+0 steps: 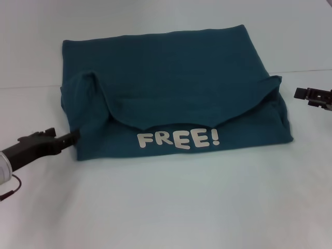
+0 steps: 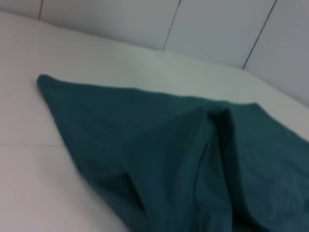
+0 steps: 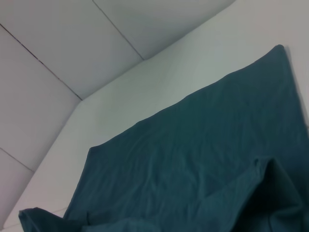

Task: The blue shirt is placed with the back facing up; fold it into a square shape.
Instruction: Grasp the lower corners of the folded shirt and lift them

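The blue shirt (image 1: 171,93) lies folded into a rough rectangle on the white table. One wide layer is folded over the middle, and white "FREE!" lettering (image 1: 178,139) shows along the near edge. My left gripper (image 1: 72,138) is low at the shirt's near left corner, its tip at the fabric edge. My right gripper (image 1: 313,97) hovers to the right of the shirt, apart from it. The left wrist view shows the shirt's (image 2: 193,159) bunched fold up close. The right wrist view shows its (image 3: 193,159) flat back panel.
The white table (image 1: 166,207) stretches around the shirt, with bare surface in front and on both sides. A pale wall (image 3: 72,48) with seams rises behind the table's far edge.
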Available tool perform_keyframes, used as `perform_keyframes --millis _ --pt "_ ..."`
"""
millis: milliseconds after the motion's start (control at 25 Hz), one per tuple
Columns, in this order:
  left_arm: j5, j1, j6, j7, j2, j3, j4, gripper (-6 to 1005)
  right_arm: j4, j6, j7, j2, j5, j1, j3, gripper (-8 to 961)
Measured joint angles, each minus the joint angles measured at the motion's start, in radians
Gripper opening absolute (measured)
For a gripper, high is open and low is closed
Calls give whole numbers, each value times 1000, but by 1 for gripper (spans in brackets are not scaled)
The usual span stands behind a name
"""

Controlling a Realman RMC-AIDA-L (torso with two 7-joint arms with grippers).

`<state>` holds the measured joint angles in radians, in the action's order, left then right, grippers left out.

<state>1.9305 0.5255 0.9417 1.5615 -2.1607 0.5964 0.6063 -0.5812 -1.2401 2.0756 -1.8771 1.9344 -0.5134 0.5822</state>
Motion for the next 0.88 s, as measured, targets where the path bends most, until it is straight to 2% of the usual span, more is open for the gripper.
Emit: perform_keyframes --millis 360,880 --pt "33 14 -76 0 -3 48 -31 800 -1 -7 20 -2 0 -2 1 750" --pt "38 23 -77 4 -5 118 -47 798 -1 -9 20 -6 0 1 1 750"
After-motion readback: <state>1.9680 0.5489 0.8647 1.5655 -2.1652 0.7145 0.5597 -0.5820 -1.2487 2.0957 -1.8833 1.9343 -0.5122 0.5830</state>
